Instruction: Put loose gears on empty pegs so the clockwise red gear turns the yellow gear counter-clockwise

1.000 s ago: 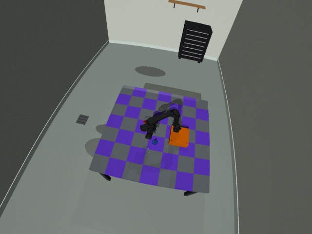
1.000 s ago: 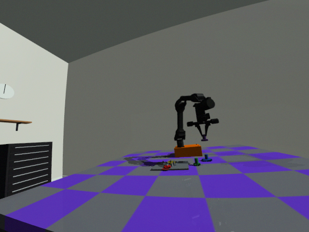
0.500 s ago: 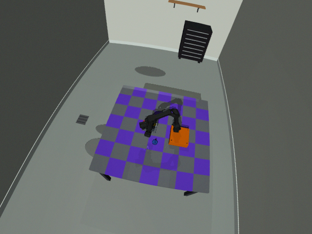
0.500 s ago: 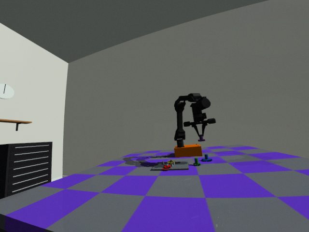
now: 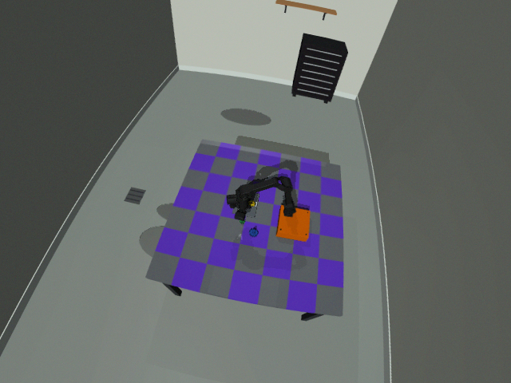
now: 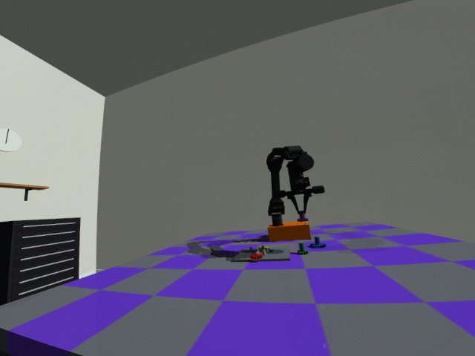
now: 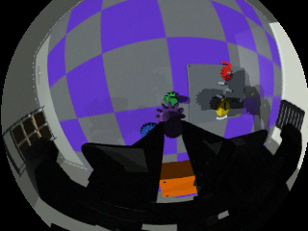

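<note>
Seen from the exterior view, left to right: the grey board (image 5: 251, 213) (image 6: 281, 254) (image 7: 202, 87) lies flat on the checkered purple-and-grey tabletop (image 5: 247, 284) (image 6: 268, 283) (image 7: 135, 72). On it are the red gear (image 6: 257, 256) (image 7: 226, 72), toward the near edge, and the yellow gear (image 5: 251, 203) (image 6: 263, 248) (image 7: 221, 109) behind it. Small pegs stand between them, with no loose gear on them. Next come the green gear (image 5: 242, 221) (image 6: 302, 248) (image 7: 170, 99), upright just beside the board, and above it the dark purple gear (image 6: 302, 216) (image 7: 169, 115), toothed at the bottom with a knob on top, raised off the tabletop. Last is the blue gear (image 5: 253, 231) (image 6: 318, 242) (image 7: 148, 129), knob up.

From the top view, the board and gears sit well in from all four edges and corners. A wide stretch of tabletop separates them from the lower edge. The orange base (image 5: 303, 230) (image 6: 289, 231) (image 7: 179, 187) is nearer the right edge.

The black arm (image 5: 263, 186) (image 6: 274, 179) rises from that base, bends over at its top and points down. Its fingers (image 6: 295, 205) slant inward and pinch the purple gear by its knob.
</note>
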`<state>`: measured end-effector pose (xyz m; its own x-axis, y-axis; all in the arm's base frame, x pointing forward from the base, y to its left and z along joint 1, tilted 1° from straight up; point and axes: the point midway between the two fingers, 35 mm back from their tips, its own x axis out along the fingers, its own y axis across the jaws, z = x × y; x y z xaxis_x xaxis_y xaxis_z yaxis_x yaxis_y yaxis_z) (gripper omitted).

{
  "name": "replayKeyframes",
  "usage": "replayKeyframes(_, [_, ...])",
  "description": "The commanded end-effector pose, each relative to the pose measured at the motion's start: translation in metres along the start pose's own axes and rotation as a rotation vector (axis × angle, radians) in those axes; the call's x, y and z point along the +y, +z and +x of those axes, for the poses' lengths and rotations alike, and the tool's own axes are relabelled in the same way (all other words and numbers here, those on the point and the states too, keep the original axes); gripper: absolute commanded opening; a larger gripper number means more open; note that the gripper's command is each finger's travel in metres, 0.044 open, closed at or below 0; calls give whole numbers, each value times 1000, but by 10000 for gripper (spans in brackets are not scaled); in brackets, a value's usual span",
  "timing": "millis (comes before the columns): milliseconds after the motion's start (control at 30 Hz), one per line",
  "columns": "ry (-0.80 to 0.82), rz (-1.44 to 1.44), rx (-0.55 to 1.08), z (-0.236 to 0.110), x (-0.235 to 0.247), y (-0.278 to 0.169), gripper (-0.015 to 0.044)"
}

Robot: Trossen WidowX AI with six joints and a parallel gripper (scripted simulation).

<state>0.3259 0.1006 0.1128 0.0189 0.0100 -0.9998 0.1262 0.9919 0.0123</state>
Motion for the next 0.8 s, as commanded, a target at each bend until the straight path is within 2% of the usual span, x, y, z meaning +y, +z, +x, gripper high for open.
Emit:
replayKeyframes(0, [-4,-2,0,4,-8,4,0])
replayKeyframes(767, [-8,21,-8,26,-62,29,0])
